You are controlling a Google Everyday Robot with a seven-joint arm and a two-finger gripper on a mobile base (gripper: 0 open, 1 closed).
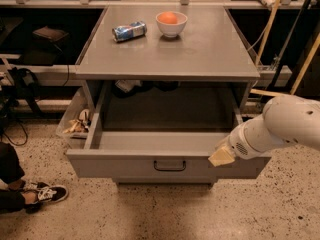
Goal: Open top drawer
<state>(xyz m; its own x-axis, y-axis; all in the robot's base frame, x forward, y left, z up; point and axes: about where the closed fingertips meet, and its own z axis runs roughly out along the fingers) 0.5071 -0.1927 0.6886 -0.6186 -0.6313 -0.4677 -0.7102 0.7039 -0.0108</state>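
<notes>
The top drawer (115, 165) is pulled far out of the grey cabinet, and white and black things lie at its back. Its flat grey front carries a small black bar handle (169, 165) at the centre. My gripper (221, 157) is at the end of the white arm coming in from the right. Only its cream-coloured tip shows. It sits at the right part of the drawer's front edge, to the right of the handle. The lower drawers are hidden under the open one.
On the cabinet top (200, 54) lie a crushed can (129, 31) and a white bowl (171, 24) holding an orange thing. A bin of rubbish (75, 124) stands at the cabinet's left. A person's shoe (46, 193) is at the lower left. Wooden poles (267, 24) lean at the right.
</notes>
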